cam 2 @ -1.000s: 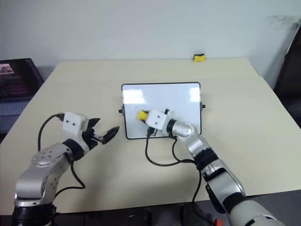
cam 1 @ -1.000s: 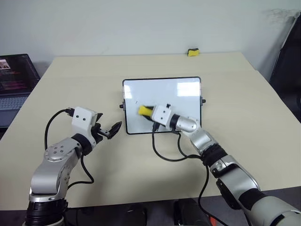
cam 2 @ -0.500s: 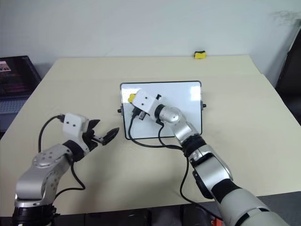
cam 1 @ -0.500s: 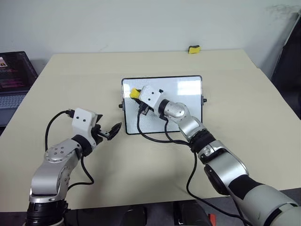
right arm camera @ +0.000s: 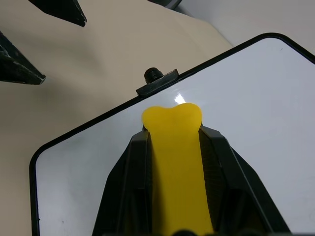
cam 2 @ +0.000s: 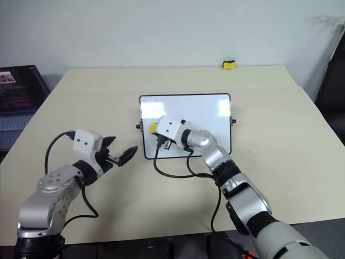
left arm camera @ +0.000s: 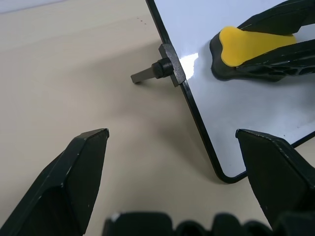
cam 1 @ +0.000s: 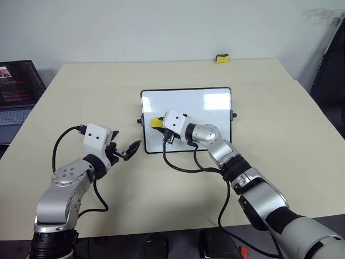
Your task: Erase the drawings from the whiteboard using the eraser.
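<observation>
The whiteboard (cam 1: 210,108) lies in the middle of the table, its black frame and left side knob (left arm camera: 160,69) showing. My right gripper (cam 1: 157,123) is shut on the yellow eraser (right arm camera: 174,162), which it presses flat on the board near the left edge, beside the knob. The drawings are out of view; the white surface I see is plain. My left gripper (cam 1: 129,148) stands open with nothing in it, just off the board's near left corner and apart from it.
A small yellow-black block (cam 1: 221,58) sits at the table's far edge. A laptop (cam 1: 16,91) stands off the table's left side. The right wrist's black cable (cam 1: 183,167) loops on the table in front of the board.
My right gripper carried the eraser from the board's left part, a little below mid-height, up to the far left corner, then back down along the left edge. The left arm stayed still.
</observation>
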`<state>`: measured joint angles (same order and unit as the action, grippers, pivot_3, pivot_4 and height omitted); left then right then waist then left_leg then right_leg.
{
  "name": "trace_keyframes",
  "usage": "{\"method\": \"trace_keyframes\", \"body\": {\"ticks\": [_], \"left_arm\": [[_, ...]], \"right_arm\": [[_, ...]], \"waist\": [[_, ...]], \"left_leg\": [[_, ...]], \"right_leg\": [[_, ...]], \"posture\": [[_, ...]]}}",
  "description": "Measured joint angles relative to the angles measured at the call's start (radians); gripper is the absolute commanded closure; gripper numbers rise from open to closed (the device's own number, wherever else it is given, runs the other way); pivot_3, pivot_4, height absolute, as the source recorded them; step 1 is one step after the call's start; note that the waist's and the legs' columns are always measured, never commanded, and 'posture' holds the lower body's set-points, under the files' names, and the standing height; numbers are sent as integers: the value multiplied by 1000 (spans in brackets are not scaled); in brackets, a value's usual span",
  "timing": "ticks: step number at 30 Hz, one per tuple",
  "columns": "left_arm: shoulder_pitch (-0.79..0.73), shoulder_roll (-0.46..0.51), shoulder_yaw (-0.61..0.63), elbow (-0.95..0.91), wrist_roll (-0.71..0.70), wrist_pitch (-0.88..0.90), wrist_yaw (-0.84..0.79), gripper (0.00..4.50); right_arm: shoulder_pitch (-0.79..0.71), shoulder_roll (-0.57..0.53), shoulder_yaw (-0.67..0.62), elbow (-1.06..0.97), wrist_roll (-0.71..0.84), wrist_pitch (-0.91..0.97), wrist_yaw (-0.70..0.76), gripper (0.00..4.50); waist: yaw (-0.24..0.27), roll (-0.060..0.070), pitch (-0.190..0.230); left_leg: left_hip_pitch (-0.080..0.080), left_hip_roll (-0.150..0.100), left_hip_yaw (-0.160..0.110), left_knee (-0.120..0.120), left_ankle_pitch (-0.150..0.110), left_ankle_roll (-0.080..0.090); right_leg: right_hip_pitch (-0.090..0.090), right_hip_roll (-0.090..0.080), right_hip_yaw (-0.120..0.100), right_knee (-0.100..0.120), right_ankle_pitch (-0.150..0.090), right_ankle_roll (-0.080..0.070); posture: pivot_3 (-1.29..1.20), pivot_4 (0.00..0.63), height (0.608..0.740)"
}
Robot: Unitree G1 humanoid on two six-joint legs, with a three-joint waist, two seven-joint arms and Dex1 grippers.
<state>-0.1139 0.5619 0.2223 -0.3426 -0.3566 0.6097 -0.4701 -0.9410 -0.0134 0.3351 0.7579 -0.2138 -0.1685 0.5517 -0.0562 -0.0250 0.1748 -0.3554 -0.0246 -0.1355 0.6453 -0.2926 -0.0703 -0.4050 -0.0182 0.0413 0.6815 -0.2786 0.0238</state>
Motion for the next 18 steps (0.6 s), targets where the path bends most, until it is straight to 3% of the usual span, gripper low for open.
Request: {"method": "trace_keyframes", "body": {"ticks": [8,12,18], "left_arm": [[0,0,0,0,0,0,0,0],[1,-2,0,0,0,2,1,0],[2,-9,-1,-2,0,15,3,0]], "right_arm": [[-50,0,-72,20,1,-22,-151,3515],[-48,3,-68,18,1,-21,-125,3515],[43,-3,-5,-61,1,18,24,3515]], "waist": [[0,0,0],[-1,0,0],[-1,0,0]], "left_leg": [[-3,0,0,-1,1,-2],[-5,0,0,-1,1,-2],[-5,0,0,0,0,0]], "right_leg": [[-2,0,0,-2,0,0],[-5,0,0,-2,0,0],[-4,0,0,-1,0,0]], "posture": [[0,150,740],[0,150,740],[0,150,740]]}}
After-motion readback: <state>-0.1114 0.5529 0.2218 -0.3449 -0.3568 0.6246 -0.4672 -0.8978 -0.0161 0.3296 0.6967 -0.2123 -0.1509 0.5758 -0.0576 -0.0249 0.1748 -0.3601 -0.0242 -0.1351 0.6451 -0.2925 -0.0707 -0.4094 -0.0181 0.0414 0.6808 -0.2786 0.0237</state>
